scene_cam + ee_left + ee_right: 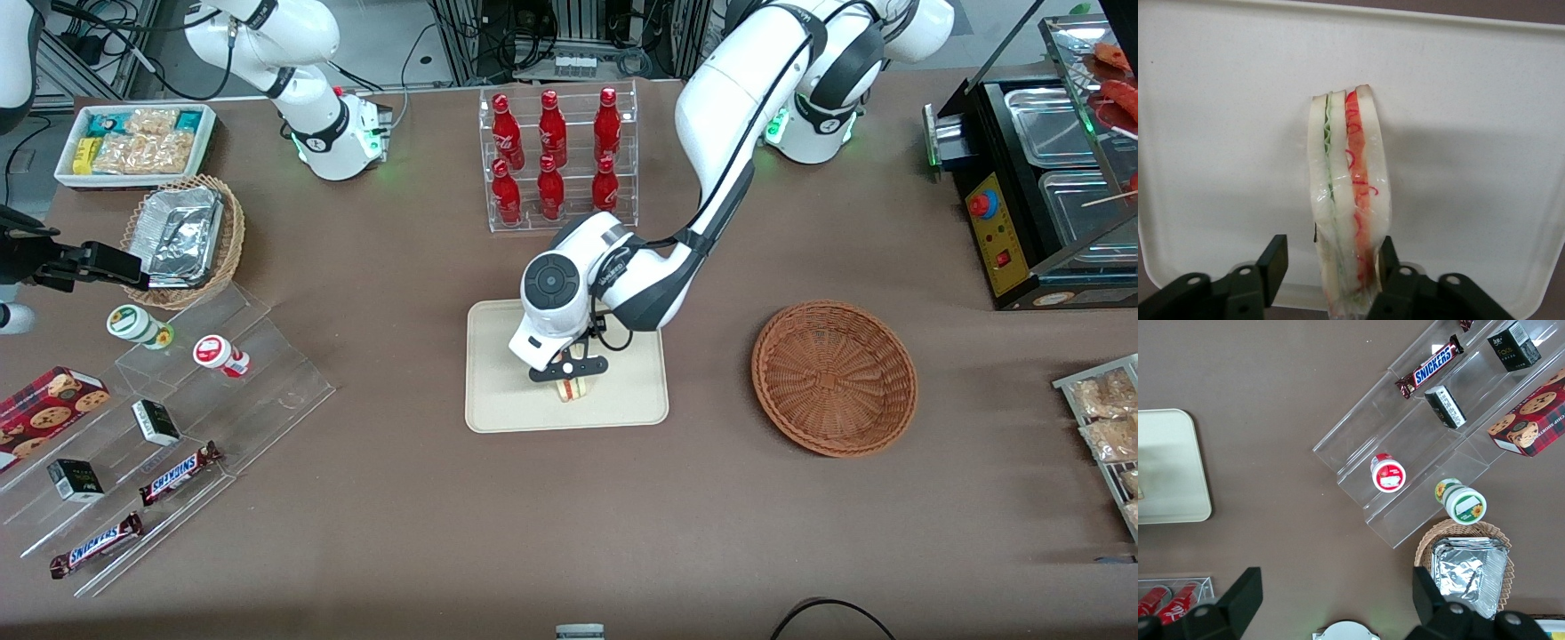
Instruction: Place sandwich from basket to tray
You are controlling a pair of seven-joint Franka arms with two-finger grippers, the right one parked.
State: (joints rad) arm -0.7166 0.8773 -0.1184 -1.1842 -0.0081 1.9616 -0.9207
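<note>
The sandwich (573,388) (1348,187) stands on its edge on the cream tray (507,400) (1218,133), in the part of the tray nearer the front camera. Its green and red filling layers show between white bread. My gripper (572,382) (1331,261) hangs low over the tray and is open around the sandwich. One finger (1275,257) stands clear of the bread with a gap; the other finger sits right against the bread. The reddish-brown wicker basket (834,378) lies empty beside the tray, toward the working arm's end of the table.
A clear rack of red bottles (556,156) stands farther from the front camera than the tray. Toward the parked arm's end are an acrylic stepped shelf with snacks (178,418), a tan wicker basket with foil trays (182,240) and a white snack bin (133,142). A black food warmer (1040,178) sits at the working arm's end.
</note>
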